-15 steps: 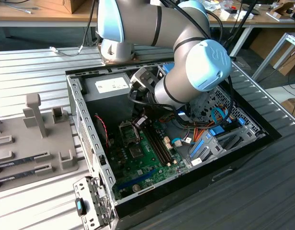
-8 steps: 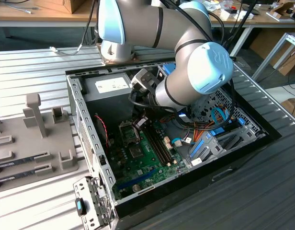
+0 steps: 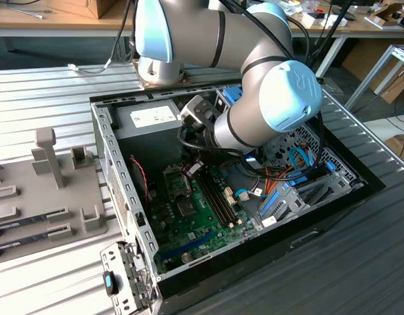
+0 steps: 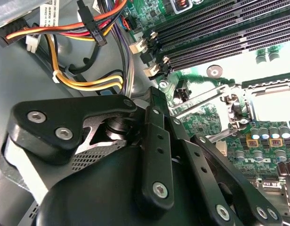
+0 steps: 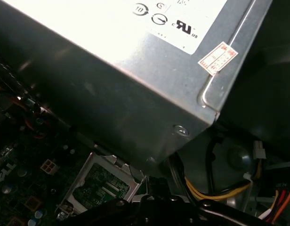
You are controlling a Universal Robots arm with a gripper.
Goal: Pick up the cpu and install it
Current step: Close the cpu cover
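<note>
Jaws: shut, holding nothing. My gripper (image 3: pixel 191 168) hangs low in the PC case (image 3: pixel 107 164), just beside the CPU socket (image 3: pixel 178 186). The bright square in that socket reads as the cpu (image 4: pixel 273 102), not certain. It lies flat, top up. It is square, so no long axis, with edges parallel to the memory slots (image 4: pixel 220 33). Risk: the load plate (image 4: pixel 201 101) is raised, so a nudge could skew the chip and bend pins.

Silver-grey arm (image 3: pixel 189 29) with pale blue joint caps (image 3: pixel 290 92); black gripper (image 4: pixel 152 101) has silver screws (image 4: pixel 160 189).
</note>
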